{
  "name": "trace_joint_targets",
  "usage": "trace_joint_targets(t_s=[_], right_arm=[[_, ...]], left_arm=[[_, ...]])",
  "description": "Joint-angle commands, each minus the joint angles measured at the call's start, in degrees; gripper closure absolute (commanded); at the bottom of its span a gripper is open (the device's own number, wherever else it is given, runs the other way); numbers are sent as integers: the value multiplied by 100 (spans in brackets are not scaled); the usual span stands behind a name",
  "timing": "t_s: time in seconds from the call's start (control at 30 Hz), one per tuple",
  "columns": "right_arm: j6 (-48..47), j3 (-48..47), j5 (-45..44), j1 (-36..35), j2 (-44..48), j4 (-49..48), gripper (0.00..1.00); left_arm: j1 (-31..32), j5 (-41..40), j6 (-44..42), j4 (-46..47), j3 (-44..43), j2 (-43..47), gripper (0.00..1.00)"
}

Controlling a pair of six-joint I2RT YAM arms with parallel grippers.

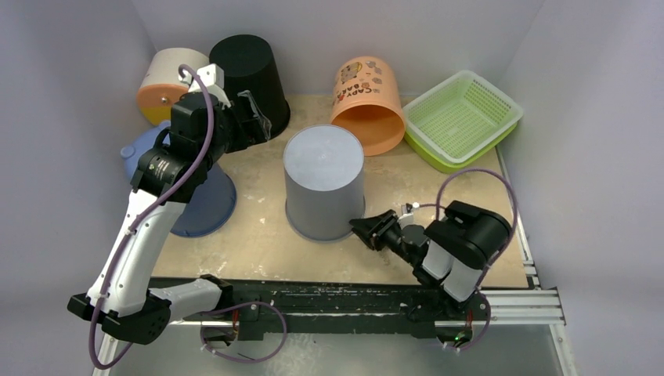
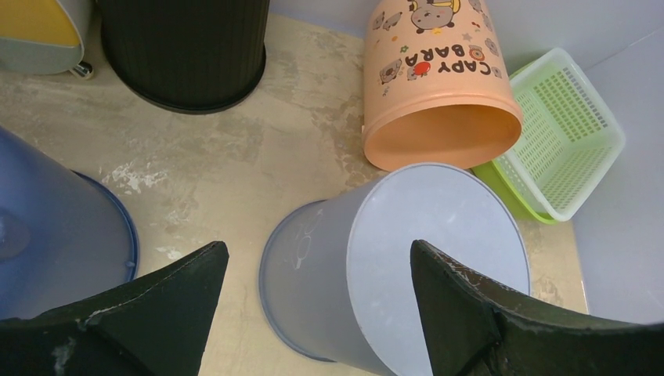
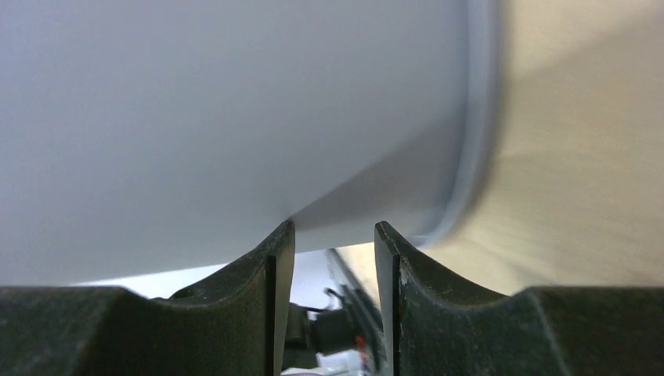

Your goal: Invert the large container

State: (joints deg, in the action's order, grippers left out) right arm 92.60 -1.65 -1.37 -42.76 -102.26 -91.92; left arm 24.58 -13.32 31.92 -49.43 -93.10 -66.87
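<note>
1. The large grey container (image 1: 323, 184) stands mouth-down in the middle of the worktop (image 1: 258, 235). Its flat closed base faces up, its wider rim rests on the surface, and its long axis is upright.
2. The right end effector (image 1: 364, 231) sits low at the container's near-right side, pointing at the rim. In the right wrist view its fingers are partly apart with nothing between them, so it is released and grasps nothing. The grey wall fills that view just beyond the fingertips (image 3: 282, 235). Whether the tips touch the rim cannot be told.
3. The left end effector (image 1: 252, 117) hangs raised to the far left of the container, spread wide and empty. In the left wrist view the container appears below and between its two black fingers (image 2: 188, 290), well apart from them.
4. Around the container:
   - A peach "Capy Bara" bucket (image 1: 368, 106) lies on its side just behind it, mouth towards the arms.
   - A green mesh basket (image 1: 462, 117) is at the far right.
   - A black ribbed bucket (image 1: 250, 78) stands inverted at the far left.
   - A blue bucket (image 1: 200, 200) lies under the left arm.
   - A white-and-orange tub (image 1: 163, 82) lies in the far-left corner.
</note>
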Motion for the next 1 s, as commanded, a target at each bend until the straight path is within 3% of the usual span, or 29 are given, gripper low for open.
trace_joint_targets(t_s=[0.0, 0.1, 0.13, 0.23, 0.3, 0.47, 0.67, 0.8, 0.97], right_arm=[[-323, -455, -238, 178, 1119, -412, 55], [-959, -1138, -108, 320, 2451, 1976, 52], [-1245, -1468, -158, 335, 3036, 3389, 49], [-2374, -2833, -582, 341, 3763, 6345, 34], [-2898, -3584, -812, 356, 3741, 7801, 30], [-4012, -5286, -1069, 188, 2718, 10183, 29], [-3732, -5729, -1491, -196, 2188, 11058, 29], [-4197, -5935, -1126, -197, 1678, 10279, 28], [-4930, -6959, -255, -197, 564, 9344, 29]], left_arm=[[36, -79, -52, 57, -338, -16, 17], [37, -131, -75, 38, -521, -24, 17], [33, -160, -80, 31, -554, -13, 17], [35, -208, -53, 34, -562, 10, 17], [37, -209, -42, 47, -545, 28, 17], [36, -249, -54, 24, -592, 1, 17], [30, -303, -91, -85, -711, -37, 17], [31, -387, -101, -134, -745, -52, 17], [35, -480, -177, -198, -829, -113, 17]])
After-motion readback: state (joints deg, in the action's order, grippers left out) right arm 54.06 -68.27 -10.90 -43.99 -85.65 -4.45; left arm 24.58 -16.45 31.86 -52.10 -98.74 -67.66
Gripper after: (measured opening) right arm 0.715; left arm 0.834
